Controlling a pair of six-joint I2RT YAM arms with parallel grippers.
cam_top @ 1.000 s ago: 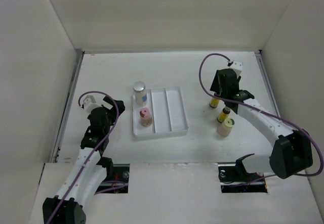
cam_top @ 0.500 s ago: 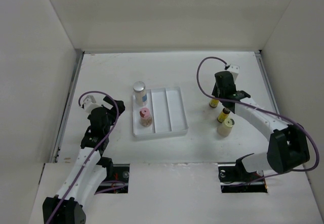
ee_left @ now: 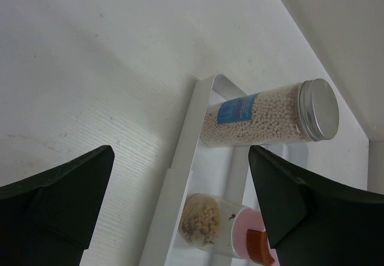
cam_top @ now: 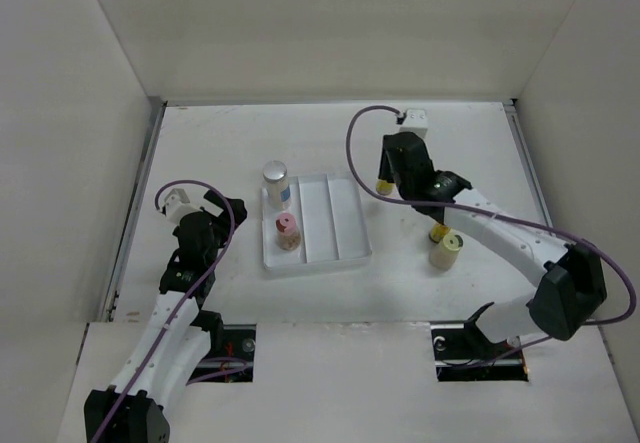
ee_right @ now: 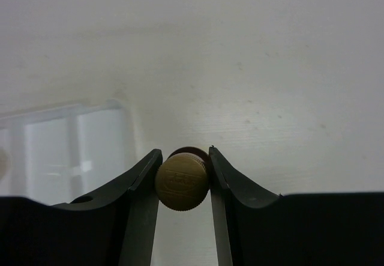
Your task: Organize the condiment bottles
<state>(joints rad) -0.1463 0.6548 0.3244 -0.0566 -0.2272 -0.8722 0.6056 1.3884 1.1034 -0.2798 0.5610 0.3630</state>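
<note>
The right gripper (ee_right: 183, 157) is closed on the tan cap of a brown bottle (ee_right: 182, 183) with a yellow label, one finger on each side of the cap. In the top view this bottle sits just to the right of the far right corner of the white tray (cam_top: 340, 213), over the bare table (cam_top: 220, 143). The second brown bottle (cam_top: 438, 231) stands further right and nearer, partly hidden under the right arm, with the squat cream bottle (cam_top: 446, 252) just beside it. The clear bottle (ee_left: 264, 119) with the silver cap and blue label and the pink-capped bottle (ee_left: 219, 233) both stand in the tray's left compartment. The left gripper (ee_left: 180, 152) is spread wide open and empty, left of the tray.
</note>
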